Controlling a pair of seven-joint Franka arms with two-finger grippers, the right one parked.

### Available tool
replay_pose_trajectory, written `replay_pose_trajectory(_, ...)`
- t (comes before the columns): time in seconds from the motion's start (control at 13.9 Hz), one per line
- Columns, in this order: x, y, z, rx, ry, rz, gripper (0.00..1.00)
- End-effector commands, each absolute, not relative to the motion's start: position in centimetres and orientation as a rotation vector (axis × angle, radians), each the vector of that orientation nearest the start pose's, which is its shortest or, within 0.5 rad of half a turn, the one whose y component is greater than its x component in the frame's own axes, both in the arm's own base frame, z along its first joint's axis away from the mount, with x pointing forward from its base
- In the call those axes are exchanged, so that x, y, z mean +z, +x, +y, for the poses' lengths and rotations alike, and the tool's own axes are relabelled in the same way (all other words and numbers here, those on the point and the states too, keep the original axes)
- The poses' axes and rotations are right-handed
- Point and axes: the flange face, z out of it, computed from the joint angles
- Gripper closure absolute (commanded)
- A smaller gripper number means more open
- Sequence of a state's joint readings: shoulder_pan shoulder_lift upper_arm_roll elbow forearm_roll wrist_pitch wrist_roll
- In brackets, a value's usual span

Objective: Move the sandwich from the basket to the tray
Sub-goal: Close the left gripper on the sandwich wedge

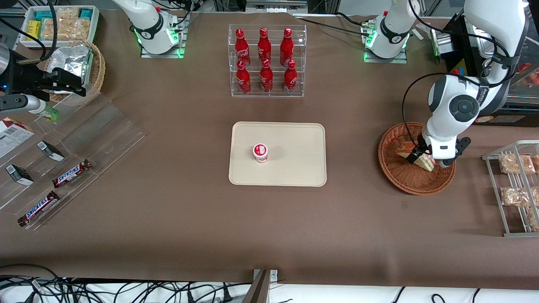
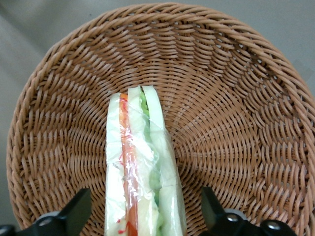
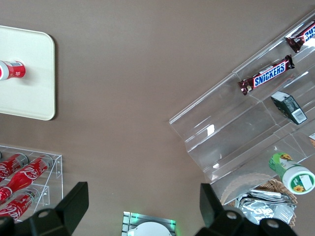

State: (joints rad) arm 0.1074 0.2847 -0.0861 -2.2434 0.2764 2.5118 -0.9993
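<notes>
Tool (image 2: 142, 216) wide open, straddling sandwich (image 2: 140, 167) in basket (image 2: 236, 98), nothing gripped yet. Prob soft & light, slippery wrap; pinch bread faces gently, mid-wedge.

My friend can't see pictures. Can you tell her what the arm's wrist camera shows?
A clear-wrapped triangular white-bread sandwich lies in a round reddish-brown woven wicker basket. The black two-finger gripper is open, one finger on each side of the sandwich, not touching it.
</notes>
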Motion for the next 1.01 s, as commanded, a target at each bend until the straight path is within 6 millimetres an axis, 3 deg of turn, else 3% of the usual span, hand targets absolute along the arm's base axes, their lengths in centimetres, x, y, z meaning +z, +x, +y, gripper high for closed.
replay_pose_trajectory(0.0,23.7,54.1,1.1,-0.1,-2.766,-1.169,0.92)
replay_pose_trajectory(0.07,23.6,54.1,1.1,-0.098,-2.77,-1.158,1.0)
replay_pose_trajectory(0.36,24.3,54.3,1.1,-0.102,-2.769,-1.148,1.0)
replay_pose_trajectory(0.5,26.7,54.9,1.2,-0.132,-2.764,-1.146,1.0)
replay_pose_trajectory(0.79,32.0,57.1,0.4,-0.034,-2.762,-1.07,1.0)
replay_pose_trajectory(0.94,35.8,58.9,0.1,0.007,-2.803,-1.023,1.0)
